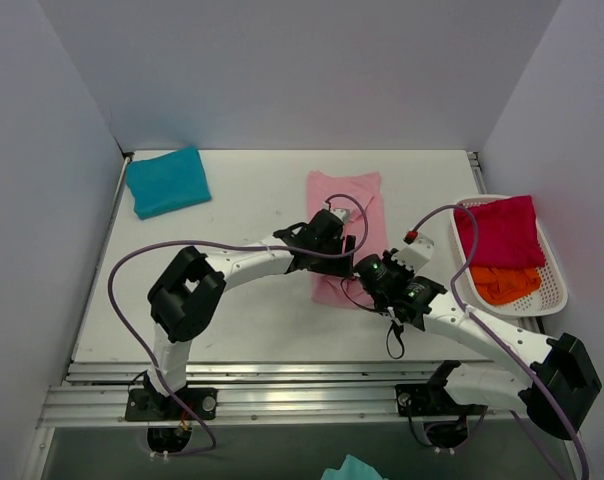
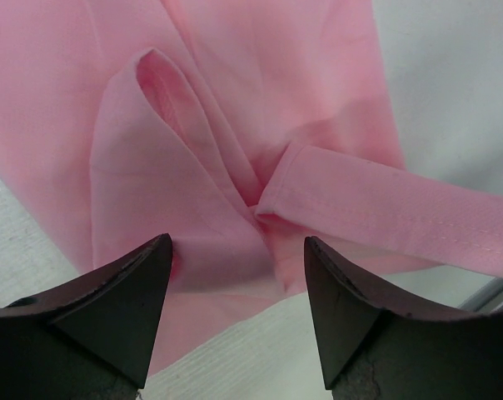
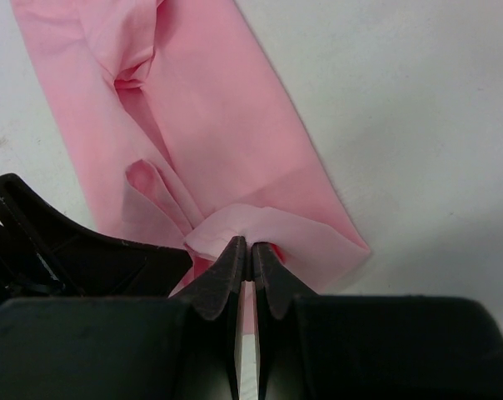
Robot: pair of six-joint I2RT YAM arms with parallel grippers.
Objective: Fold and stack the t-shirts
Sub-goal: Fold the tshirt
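Observation:
The light pink t-shirt (image 1: pixel 354 200) lies as a long folded strip in the middle of the table. It fills most of the left wrist view (image 2: pixel 260 108) and part of the right wrist view (image 3: pixel 193 125). My left gripper (image 1: pixel 327 245) is open over the strip's near part, its jaws astride a raised fold (image 2: pixel 193 200). My right gripper (image 1: pixel 365 268) is shut on the shirt's near edge (image 3: pixel 260 225), pinching a small bunch of cloth. The folded teal-blue t-shirt (image 1: pixel 167 181) lies at the far left. The magenta-red t-shirt (image 1: pixel 500 231) and orange t-shirt (image 1: pixel 504 284) lie in a basket.
A white slotted basket (image 1: pixel 553 285) stands at the right edge of the table. Purple cables (image 1: pixel 122 300) loop from both arms. A bit of teal cloth (image 1: pixel 350 468) shows below the table's front rail.

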